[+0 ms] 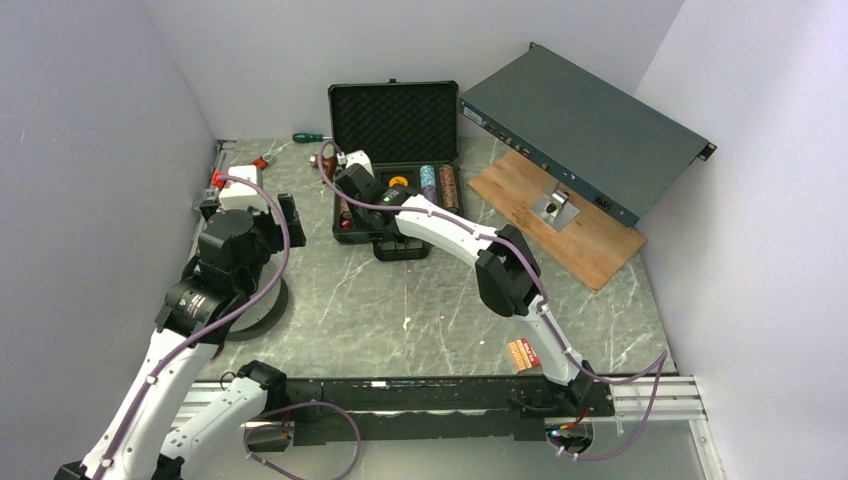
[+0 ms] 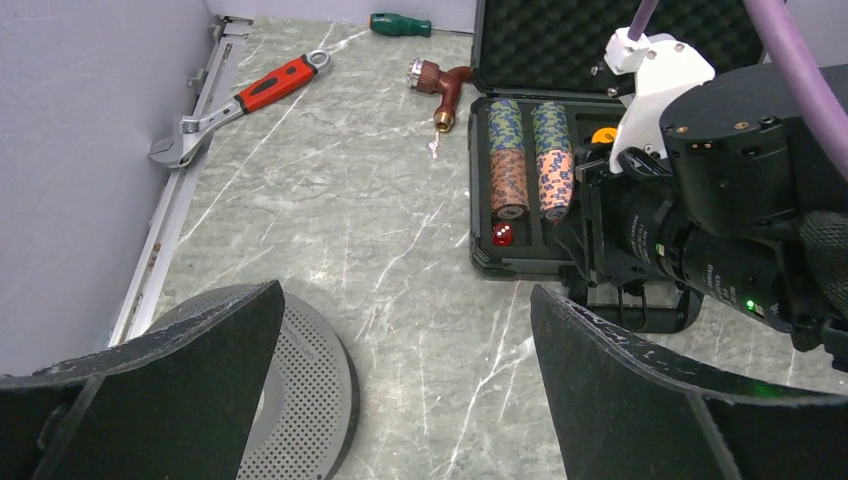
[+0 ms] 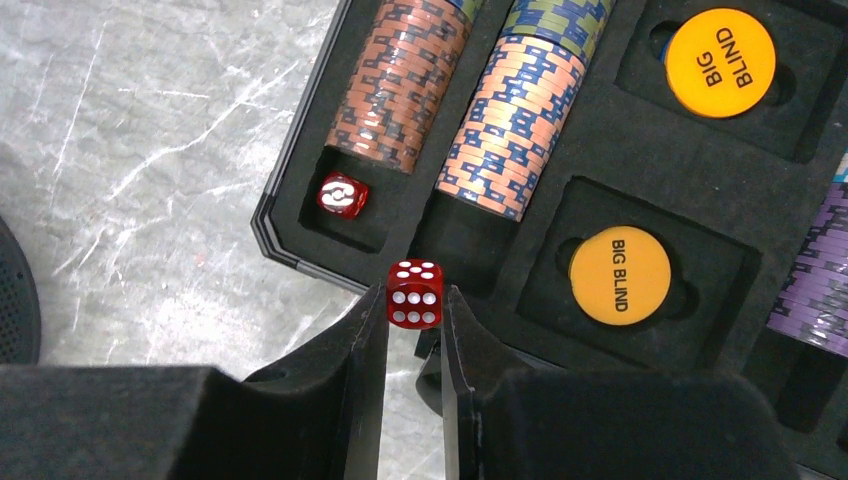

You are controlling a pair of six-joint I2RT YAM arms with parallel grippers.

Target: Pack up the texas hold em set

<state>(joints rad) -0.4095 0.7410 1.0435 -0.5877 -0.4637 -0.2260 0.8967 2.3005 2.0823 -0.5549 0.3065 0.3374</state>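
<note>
The black case (image 1: 393, 122) lies open at the back of the table, its egg-crate foam lid upright. In its tray lie orange-and-blue chip stacks (image 3: 405, 75), purple chips (image 3: 815, 290) and two yellow BIG BLIND buttons (image 3: 620, 275). One red die (image 3: 342, 195) rests in the front-left slot. My right gripper (image 3: 415, 305) is shut on a second red die (image 3: 415, 292), held just above the case's front rim, near the left chip rows. My left gripper (image 2: 405, 390) hangs open over bare table left of the case, with nothing between its fingers.
A perforated round disc (image 2: 300, 390) lies under my left finger. A red-handled wrench (image 2: 245, 95), a green screwdriver (image 2: 400, 23) and a brown fitting (image 2: 445, 85) lie left of the case. A grey-green rack box (image 1: 585, 125) leans over a plywood board (image 1: 570, 215).
</note>
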